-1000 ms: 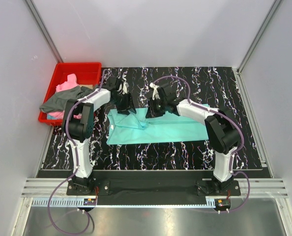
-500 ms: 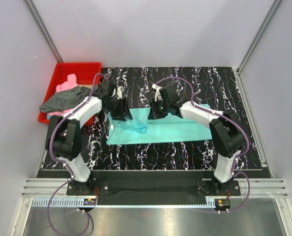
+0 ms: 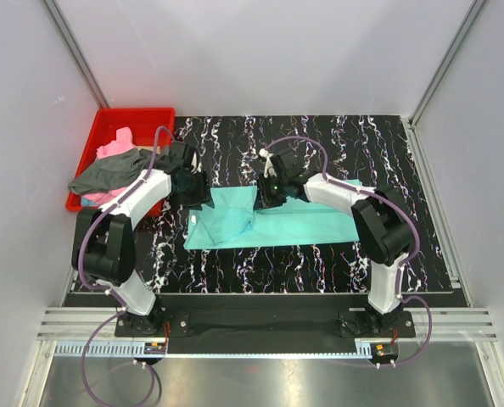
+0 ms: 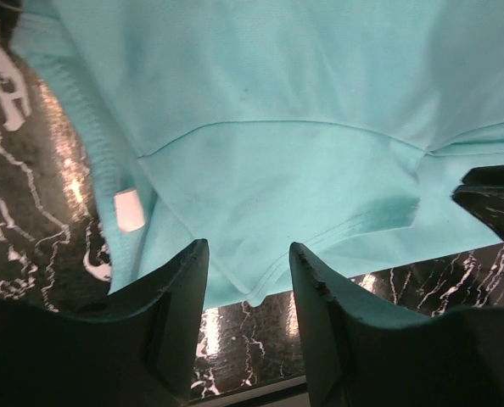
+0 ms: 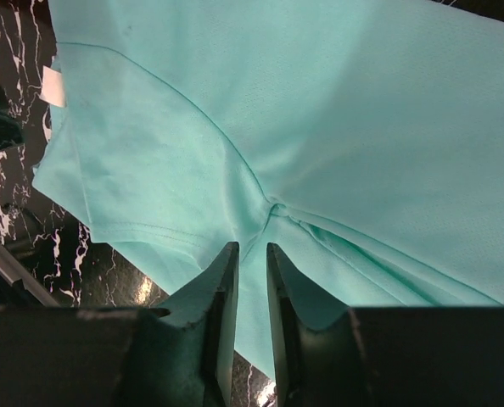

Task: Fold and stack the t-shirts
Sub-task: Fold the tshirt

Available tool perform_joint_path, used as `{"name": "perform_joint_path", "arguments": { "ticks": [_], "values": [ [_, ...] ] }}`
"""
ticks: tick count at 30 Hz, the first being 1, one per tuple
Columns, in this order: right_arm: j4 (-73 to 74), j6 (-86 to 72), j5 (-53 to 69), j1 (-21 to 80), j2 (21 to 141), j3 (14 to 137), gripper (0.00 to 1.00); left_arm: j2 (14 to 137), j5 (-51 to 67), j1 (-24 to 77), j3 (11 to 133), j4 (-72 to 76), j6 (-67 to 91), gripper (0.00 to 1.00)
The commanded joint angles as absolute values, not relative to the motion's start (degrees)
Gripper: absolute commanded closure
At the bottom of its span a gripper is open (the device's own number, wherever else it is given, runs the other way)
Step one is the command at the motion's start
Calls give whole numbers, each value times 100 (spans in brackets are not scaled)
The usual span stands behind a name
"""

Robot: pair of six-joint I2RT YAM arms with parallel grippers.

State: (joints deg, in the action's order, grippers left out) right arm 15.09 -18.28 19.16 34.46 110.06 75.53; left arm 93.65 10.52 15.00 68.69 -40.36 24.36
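On the glossy black marbled bench [image 3: 320,136] the soft teal t-shirt [image 3: 277,227] lies flatter at its left end than a second ago. The pink t-shirt [image 3: 116,146] and dark grey t-shirt [image 3: 108,174] sit crumpled in the red plastic bin [image 3: 142,119]. The left pincer [image 4: 248,254] has shifted left to the shirt's corner, jaws apart over a stitched hem; the right pincer [image 5: 247,250], nearly closed, hovers empty above a puckered fold.
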Motion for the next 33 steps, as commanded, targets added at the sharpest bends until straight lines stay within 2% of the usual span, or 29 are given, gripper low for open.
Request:
{"name": "perform_joint_path", "arguments": {
  "ticks": [1, 9, 14, 19, 26, 33],
  "values": [
    [1547, -1916, 2030, 3594, 11232, 7919, 74, 9684, 1414, 1547, 7119, -3657, 2619, 53],
    [1669, -2021, 1881, 3762, 11329, 8015, 77, 9817, 1424, 1837, 6505, -3384, 2751, 54],
    [1951, -1916, 1724, 3823, 11426, 7902, 72, 10195, 844, 1837, 6522, -3647, 2891, 55],
    [2048, -1855, 1328, 3814, 11496, 7533, 77, 10292, 290, 1837, 6504, -3735, 2997, 54],
    [2171, -1714, 1002, 3815, 11233, 7541, 76, 10240, 158, 1863, 6635, -3832, 3164, 53],
    [2663, -1907, 861, 3814, 10706, 7822, 75, 9748, 580, 1863, 7163, -3964, 3155, 50]
  ]
}}
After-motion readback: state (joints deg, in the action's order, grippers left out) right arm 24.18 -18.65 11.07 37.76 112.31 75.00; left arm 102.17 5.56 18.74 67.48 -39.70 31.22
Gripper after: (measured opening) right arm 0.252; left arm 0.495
